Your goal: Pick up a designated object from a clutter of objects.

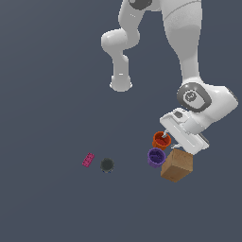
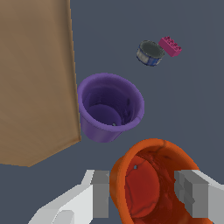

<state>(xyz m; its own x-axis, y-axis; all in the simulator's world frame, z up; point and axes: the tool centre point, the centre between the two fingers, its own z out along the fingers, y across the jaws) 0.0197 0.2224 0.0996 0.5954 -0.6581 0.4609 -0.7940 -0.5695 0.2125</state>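
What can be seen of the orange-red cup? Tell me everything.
The orange-red cup is small, with a round rim and a darker red inside that looks ribbed. It stands upright on the dark floor, mouth open upward, nothing visible inside. The purple cup sits close beside it, and the tan box is just beyond that. The gripper straddles its wall, one finger over the open mouth and the other outside; whether the pads press the wall yet cannot be told.

In the exterior view the white robot arm (image 1: 189, 52) runs off the top edge, and one of the pincer's fingertips is at the rim of the small orange-red ribbed cup (image 1: 160, 140). In the wrist view the tan cardboard-like box (image 2: 35, 78) is cut by two picture edges, the orange-red cup by another. Whether the pads touch the cup cannot be told.
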